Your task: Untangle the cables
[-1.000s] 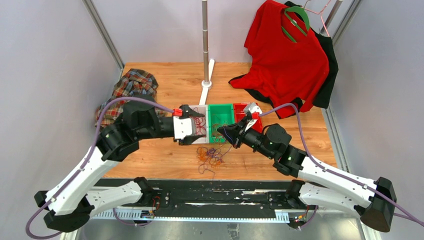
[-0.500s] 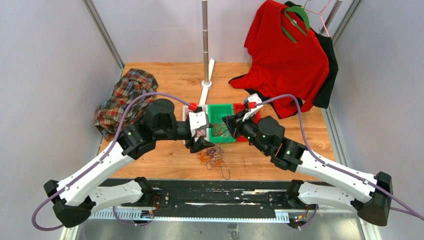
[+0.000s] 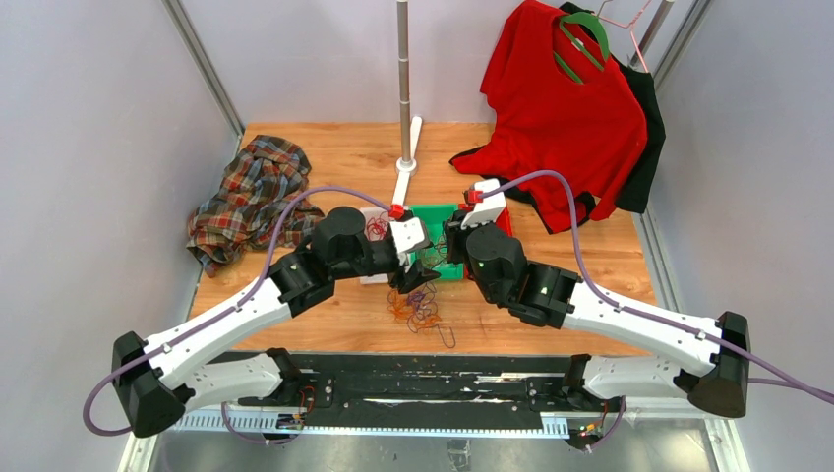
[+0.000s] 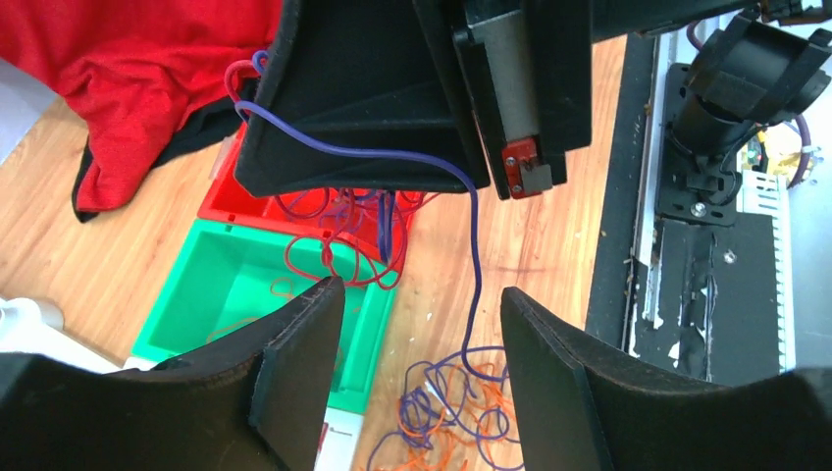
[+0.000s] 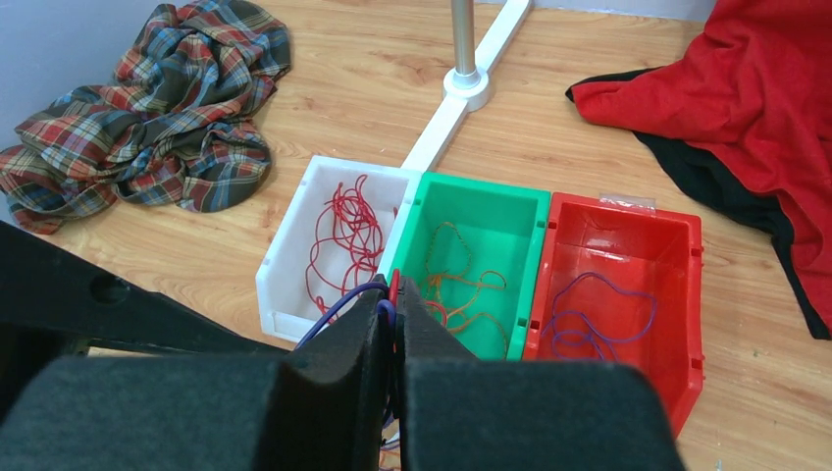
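- Nearest me, the cables (image 3: 421,307) lie as an orange and purple heap on the worktop (image 3: 334,147), just this side of the bins.
- One purple cord (image 4: 475,265) rises from the heap, its long axis near upright, to my right fingers (image 5: 394,329), which are pinched tight on it, probably to draw it free.
- My left fingers (image 3: 415,273) hang wide apart over the heap, holding nothing.
- Beyond them, the white bin (image 5: 280,294), green bin (image 5: 481,186) and red bin (image 5: 628,208) hold sorted cords.

Pale grey walls (image 3: 98,118) are closing in the wooden tabletop (image 3: 334,147) on three sides. A metal pole (image 3: 403,79) is standing near its far edge. A red shirt (image 3: 561,118) is hanging from a green hanger (image 3: 580,39) at the far right corner, and a plaid shirt (image 3: 246,187) is lying crumpled by the left edge.
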Robot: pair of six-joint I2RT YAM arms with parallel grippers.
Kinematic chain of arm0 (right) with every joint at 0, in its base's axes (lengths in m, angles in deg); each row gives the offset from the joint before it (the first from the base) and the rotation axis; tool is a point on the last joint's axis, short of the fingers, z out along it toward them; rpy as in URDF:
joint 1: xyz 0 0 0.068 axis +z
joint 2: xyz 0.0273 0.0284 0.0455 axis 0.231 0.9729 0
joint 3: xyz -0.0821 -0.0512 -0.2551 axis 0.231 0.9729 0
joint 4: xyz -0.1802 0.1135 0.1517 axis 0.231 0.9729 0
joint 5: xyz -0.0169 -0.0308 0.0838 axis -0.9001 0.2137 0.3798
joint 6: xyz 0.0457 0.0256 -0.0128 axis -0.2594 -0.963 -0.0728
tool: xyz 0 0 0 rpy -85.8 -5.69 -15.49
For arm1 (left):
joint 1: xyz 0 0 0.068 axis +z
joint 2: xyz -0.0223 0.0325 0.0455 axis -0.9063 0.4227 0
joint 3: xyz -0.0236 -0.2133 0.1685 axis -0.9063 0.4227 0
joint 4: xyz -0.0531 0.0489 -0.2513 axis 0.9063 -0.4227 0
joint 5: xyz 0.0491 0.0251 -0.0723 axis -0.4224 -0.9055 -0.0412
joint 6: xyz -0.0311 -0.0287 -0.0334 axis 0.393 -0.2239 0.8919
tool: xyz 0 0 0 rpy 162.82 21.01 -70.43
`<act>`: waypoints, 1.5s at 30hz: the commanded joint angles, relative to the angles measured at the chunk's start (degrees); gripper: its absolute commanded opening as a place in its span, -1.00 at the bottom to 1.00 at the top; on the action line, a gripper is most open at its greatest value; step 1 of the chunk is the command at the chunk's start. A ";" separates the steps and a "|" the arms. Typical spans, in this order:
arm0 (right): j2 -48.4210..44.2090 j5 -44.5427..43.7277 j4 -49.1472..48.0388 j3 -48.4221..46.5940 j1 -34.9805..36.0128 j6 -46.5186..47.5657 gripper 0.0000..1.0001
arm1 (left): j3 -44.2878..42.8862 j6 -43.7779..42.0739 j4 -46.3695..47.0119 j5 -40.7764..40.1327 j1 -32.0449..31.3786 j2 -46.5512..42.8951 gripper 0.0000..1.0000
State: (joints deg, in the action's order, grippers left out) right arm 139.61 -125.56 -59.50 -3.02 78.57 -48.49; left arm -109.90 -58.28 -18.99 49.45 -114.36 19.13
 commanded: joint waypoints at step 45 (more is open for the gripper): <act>-10.29 22.86 -24.65 31.52 -2.55 -5.43 -0.60 | -47.99 -24.20 -35.56 15.61 -0.12 2.86 -0.99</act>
State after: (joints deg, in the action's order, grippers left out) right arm 129.23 -102.52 -81.75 26.80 76.91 -53.85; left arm -153.70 -79.76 -51.86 64.33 -114.31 21.38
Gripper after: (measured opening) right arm 0.263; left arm 0.018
